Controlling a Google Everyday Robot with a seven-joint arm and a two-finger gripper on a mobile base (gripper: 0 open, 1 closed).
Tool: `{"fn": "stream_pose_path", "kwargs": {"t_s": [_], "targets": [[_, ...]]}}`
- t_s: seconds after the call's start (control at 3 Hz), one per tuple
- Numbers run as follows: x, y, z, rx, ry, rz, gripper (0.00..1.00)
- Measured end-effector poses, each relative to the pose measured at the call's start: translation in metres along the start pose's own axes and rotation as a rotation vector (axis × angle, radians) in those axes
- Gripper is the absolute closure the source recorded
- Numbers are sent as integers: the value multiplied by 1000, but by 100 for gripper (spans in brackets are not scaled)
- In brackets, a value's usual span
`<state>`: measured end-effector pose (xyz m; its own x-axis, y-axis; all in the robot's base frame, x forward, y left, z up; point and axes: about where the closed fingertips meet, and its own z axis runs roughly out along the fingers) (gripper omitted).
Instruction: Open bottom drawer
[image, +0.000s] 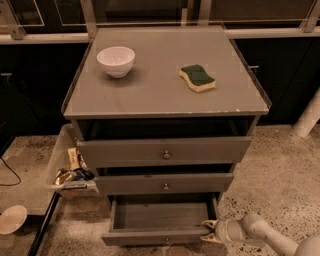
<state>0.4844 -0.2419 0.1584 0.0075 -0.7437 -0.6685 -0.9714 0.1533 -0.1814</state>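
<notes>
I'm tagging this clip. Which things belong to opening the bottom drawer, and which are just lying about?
Job: bottom drawer, pulled out; gripper at its right front corner.
Lying about: bowl and sponge on the cabinet; bin beside it; plate on floor.

Cabinet top (165, 97): grey and flat; it carried a white bowl (116, 61), upright, towards the back left, and a green-and-yellow sponge (197, 78), lying flat towards the right, the two well apart. Floor (280, 170): pale and speckled; it bore the cabinet, a clear bin (59, 160) of oddments just beside its left flank, a white dish (11, 219) at the near left and a white post (307, 117) at the right. Gripper (209, 231): was low over the floor, at the right front corner of the bottom drawer (150, 236).
</notes>
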Motion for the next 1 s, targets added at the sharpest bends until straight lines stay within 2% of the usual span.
{"fn": "stream_pose_path", "kwargs": {"t_s": [0.33, 0.67, 1.0], "targets": [[-2, 5, -7, 0, -6, -13, 100], [-1, 13, -12, 1, -5, -14, 100], [-1, 13, -12, 1, -5, -14, 81]]}}
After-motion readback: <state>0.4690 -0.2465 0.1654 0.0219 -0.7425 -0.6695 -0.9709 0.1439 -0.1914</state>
